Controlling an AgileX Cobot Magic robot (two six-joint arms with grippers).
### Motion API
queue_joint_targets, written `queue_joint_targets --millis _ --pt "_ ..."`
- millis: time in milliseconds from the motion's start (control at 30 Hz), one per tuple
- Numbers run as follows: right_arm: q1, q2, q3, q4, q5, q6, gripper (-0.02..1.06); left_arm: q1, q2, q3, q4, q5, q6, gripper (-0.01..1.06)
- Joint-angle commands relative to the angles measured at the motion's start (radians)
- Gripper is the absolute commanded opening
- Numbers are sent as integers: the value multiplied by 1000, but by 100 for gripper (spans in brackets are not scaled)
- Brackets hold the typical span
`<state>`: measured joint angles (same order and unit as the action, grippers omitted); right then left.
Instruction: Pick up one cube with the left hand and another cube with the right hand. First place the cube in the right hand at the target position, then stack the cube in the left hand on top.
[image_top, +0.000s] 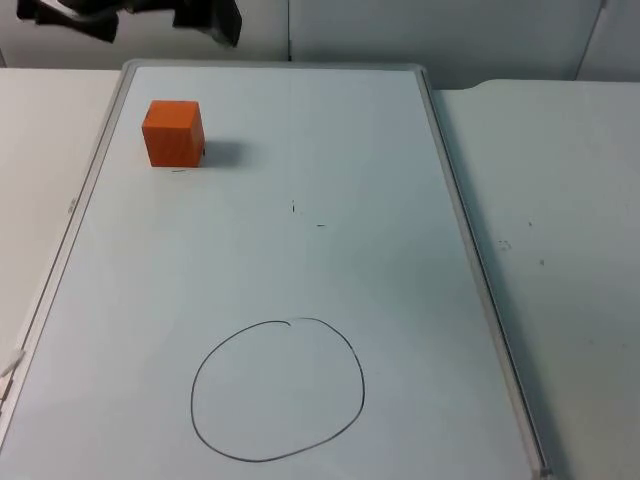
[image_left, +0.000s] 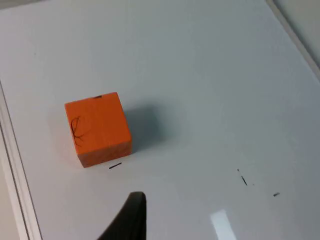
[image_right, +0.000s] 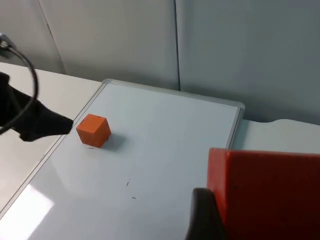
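An orange cube (image_top: 173, 132) sits on the whiteboard (image_top: 400, 300) near its far left corner; in the left wrist view this orange cube (image_left: 98, 128) has a dark scribble on its top face. My left gripper (image_top: 205, 22) hovers just behind and above it, and in the right wrist view the left gripper (image_right: 50, 122) sits close beside the orange cube (image_right: 93, 130). My right gripper (image_right: 270, 215) is shut on a red cube (image_right: 270, 192), held up in the air off the board's right side. A hand-drawn black circle (image_top: 278, 390) marks the board's near middle.
The whiteboard's raised metal rim (image_top: 465, 240) runs along its right side, with bare table (image_top: 570, 250) beyond it. A grey partition wall (image_right: 240, 50) stands behind the board. Small pen marks (image_top: 294, 207) dot the board's centre.
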<state>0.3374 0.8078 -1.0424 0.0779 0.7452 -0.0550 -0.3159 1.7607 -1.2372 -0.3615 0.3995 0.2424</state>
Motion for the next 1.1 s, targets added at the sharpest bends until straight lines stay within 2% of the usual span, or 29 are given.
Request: queue_joint_targets --millis 0,67,100,133,200,233,300,367,500,700,1067 --pt "-7 -1 4 3 -26 -4 0 -8 56 -48 17 -31 -41 105" --pt "-7 -1 4 3 -26 -4 0 -6 99 -81 46 -40 -88 105" --pt "-7 -1 4 3 -26 -4 0 -6 134 -117 104 -43 -143 105" --pt "-7 -1 4 3 -26 -5 0 -6 198 -169 226 -40 -266 105" --pt "-7 -1 4 3 -26 -5 0 -6 272 -243 391 -20 -432 105" --pt "-7 -1 4 3 -26 -5 0 -6 272 -243 391 -20 -432 105" --pt "-7 -1 4 3 -26 -5 0 -6 349 -310 554 25 -600 105" --pt "-7 -1 4 3 -26 -10 0 -6 411 -373 657 76 -687 105" --pt "-7 -1 4 3 -26 -12 0 -6 483 -453 682 110 -698 105" --pt "-7 -1 4 5 -26 -13 0 -1 539 -530 684 103 -696 105" --pt "-7 -1 4 5 -26 -16 0 55 587 -533 629 120 -683 105"
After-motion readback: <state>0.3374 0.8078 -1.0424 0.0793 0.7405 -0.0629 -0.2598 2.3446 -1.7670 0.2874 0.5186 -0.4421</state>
